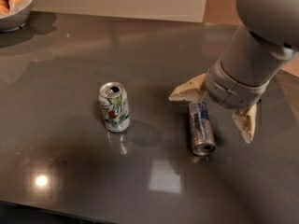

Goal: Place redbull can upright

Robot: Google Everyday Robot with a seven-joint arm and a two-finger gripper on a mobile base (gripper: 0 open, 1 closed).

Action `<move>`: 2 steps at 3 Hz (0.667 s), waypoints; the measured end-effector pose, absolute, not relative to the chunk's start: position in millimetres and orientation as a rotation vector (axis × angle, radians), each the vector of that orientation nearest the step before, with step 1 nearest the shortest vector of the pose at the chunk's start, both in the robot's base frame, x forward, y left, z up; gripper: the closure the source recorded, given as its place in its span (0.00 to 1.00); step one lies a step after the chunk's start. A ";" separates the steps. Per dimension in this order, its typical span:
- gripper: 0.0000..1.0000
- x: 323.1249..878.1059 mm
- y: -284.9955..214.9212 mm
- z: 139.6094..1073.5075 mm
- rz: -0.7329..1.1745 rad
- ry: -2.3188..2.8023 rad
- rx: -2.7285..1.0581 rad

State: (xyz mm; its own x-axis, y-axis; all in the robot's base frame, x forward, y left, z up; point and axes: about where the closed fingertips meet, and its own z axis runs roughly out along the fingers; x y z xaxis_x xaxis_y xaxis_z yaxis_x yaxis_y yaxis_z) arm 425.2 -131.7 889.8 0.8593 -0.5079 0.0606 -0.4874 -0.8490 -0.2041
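Observation:
The redbull can [201, 129], slim and silver-blue, lies on its side on the dark table [70, 59], its open end toward the near edge. My gripper [212, 111] is open and hangs right over the can's far end. One cream finger [187, 90] sticks out to the can's left and the other finger [246, 121] points down on its right. The fingers straddle the can and hold nothing. The grey arm comes in from the upper right.
A white-and-green 7up can [114, 107] stands upright left of the redbull can. A bowl of rolls [13, 3] sits at the far left corner. The table's near edge runs along the bottom.

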 end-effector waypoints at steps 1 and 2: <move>0.00 425.2 -131.3 869.7 -0.173 0.595 -2.958; 0.00 424.0 -130.0 854.4 -0.170 0.469 -3.031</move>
